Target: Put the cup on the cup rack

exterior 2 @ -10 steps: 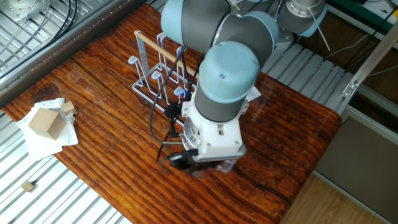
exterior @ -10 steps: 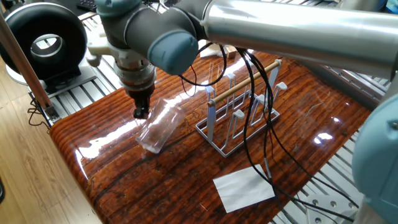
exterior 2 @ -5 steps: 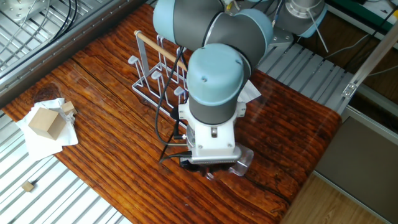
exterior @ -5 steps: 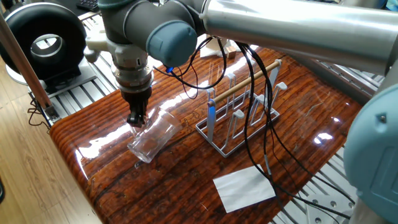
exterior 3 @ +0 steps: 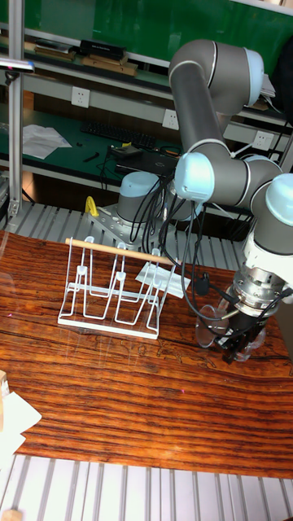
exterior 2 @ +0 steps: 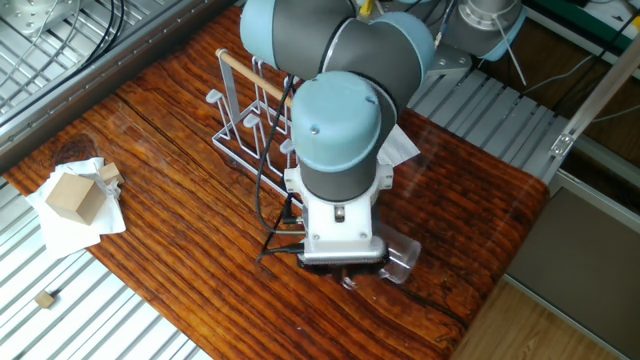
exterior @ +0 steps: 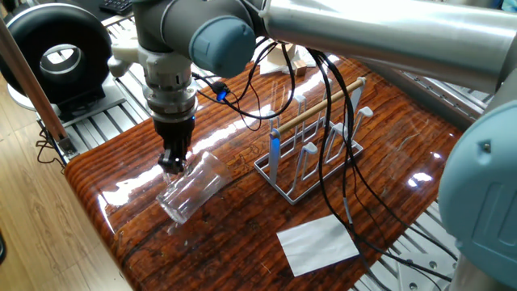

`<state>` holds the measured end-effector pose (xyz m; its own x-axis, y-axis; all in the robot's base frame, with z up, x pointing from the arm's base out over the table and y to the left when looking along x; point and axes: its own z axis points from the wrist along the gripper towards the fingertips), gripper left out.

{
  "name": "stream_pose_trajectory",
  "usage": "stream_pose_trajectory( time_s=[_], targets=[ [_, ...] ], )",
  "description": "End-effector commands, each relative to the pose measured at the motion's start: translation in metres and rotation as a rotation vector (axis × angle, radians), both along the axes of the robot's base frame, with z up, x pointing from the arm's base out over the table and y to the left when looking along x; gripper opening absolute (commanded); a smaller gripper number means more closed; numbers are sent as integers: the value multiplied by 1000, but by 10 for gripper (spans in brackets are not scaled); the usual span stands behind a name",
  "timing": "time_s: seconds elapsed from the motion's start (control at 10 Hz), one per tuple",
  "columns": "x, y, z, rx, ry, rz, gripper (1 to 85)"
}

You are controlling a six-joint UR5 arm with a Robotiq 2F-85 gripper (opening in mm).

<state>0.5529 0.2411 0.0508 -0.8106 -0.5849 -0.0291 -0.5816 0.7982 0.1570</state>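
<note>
The cup (exterior: 188, 187) hangs tipped over in the gripper above the wooden table (exterior: 380, 162), near the table's corner and well apart from the cup rack (exterior: 311, 145), which stands upright with every peg bare; so nothing of the placing is done yet, as far as I can see. The gripper (exterior: 173, 162) hangs down at the side of the glass, its dark fingers at the handle; it looks to me as though they pinch it there, but just how they are closed on it I cannot tell, for the glass is clear and the wrist hides the spot in the other fixed view. The cup's long axis runs slantwise and low, one end nearer the rack, the far end toward the table edge; which end is the mouth I cannot make out. What is left, I judge: turning the cup, carrying it across, and lowering it mouth-down over a peg.
</note>
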Motion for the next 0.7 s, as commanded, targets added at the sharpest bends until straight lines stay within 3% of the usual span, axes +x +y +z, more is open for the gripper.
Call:
stream_pose_trajectory(
  time_s=[0.0, 0.1, 0.3, 0.6],
  targets=[
    [-12, 26, 8, 102, 64, -58, 10],
    [-14, 30, 10, 117, 74, -65, 10],
    [-24, 23, 9, 85, 114, -77, 10],
    [-27, 25, 10, 90, 129, -99, 10]
  ],
)
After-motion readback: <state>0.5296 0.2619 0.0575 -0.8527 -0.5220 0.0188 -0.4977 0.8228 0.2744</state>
